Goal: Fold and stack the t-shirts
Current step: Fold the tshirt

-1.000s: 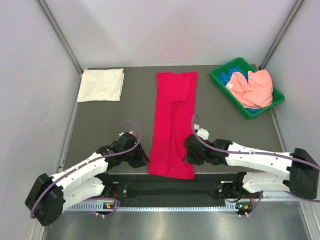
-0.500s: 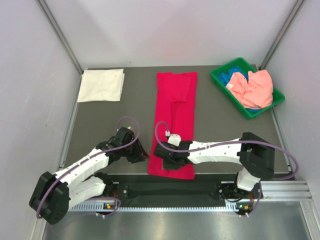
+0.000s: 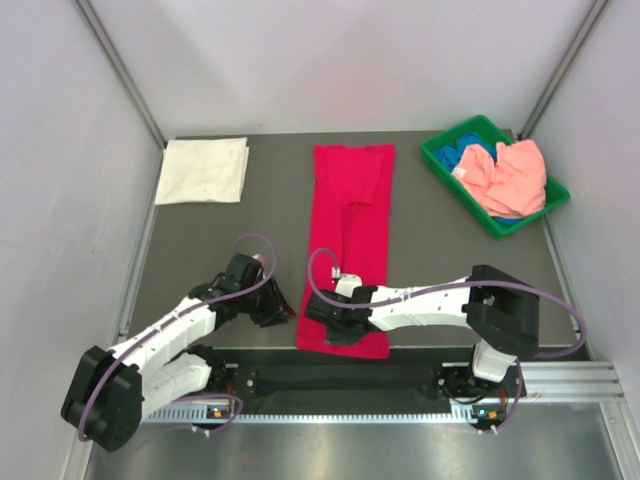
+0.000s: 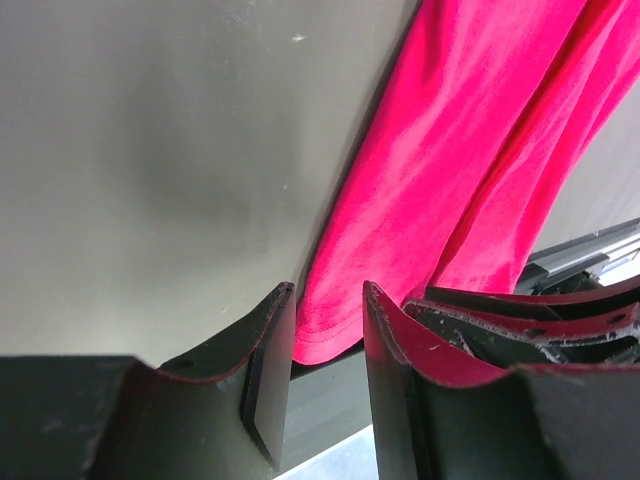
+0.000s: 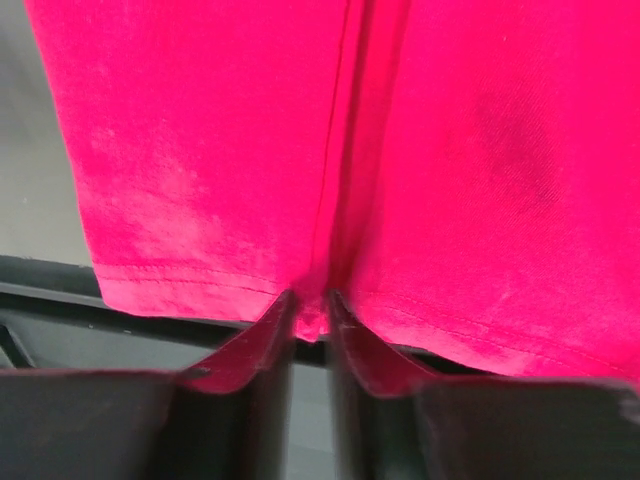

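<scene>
Pale walls close in a dark desk (image 3: 220, 250), and the two arms are bolted at its near edge. The crimson-red t-shirt (image 3: 350, 230) lies flat in the middle of the desk as a long narrow strip, with its hem at the near edge. The right arm (image 3: 430, 300) reaches across the lower part of this shirt. The right jaws are clenched on a small pinch of the hem, and their fingertips (image 5: 280, 312) almost meet, with red cloth between them. The left jaws are released. Their fingertips (image 4: 272, 330) stand apart just beside the near left corner of the same hem and hold nothing. A white t-shirt (image 3: 203, 170), folded square, lies at the far left corner. A green bin (image 3: 440, 160) at the far right corner holds a salmon-pink t-shirt (image 3: 515, 175) on top of a blue t-shirt (image 3: 475, 157).
</scene>
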Controlling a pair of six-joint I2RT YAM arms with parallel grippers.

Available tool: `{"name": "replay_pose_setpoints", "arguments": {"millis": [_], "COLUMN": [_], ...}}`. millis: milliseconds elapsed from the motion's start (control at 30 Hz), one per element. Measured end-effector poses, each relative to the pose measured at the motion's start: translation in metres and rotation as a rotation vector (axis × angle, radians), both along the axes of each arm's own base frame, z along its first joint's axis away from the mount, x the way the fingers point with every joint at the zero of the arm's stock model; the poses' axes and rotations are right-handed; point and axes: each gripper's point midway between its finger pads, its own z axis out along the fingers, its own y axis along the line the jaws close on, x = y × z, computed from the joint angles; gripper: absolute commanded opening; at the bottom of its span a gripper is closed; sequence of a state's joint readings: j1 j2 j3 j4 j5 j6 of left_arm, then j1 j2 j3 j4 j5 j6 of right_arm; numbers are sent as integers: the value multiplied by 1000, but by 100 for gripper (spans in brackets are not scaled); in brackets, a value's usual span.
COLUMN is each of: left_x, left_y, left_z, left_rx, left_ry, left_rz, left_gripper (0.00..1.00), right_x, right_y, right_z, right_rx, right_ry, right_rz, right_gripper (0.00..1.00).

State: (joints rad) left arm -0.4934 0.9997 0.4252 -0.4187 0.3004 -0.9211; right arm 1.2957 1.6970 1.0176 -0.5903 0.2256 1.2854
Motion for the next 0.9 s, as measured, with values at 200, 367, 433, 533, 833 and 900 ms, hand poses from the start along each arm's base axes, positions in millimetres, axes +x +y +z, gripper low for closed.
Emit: {"name": "replay_pose_setpoints", "arguments": {"millis": [200,367,433,533,833,900], "left_x": [-1,-2,-3,-6,-16,-19], "left_y": [-1,-1,-2,-4,-6,-7], "left_z": [0,0,1,2,1,-1], "left_rx": [-5,-5,-11,-24,-60,-66], "left_ry": [1,1,3,5,18,25], "left_rz": [-8,-16,-27,-44,-70,-75], "left_gripper": [39,42,45,47,46,46], "right_x": [2,3,3,-1,-5,-5], "right_y": [4,6,9,8,-10,-15], "right_z": [3,16,27,38,26,22], "right_rx": [13,43,79,118,80,67], "right_ry": [-9,-21,-31,-41,-48,-48], "right_rz": [0,-5,-9,-16,-46,-53], "right_gripper": [0,0,0,0,0,0]}}
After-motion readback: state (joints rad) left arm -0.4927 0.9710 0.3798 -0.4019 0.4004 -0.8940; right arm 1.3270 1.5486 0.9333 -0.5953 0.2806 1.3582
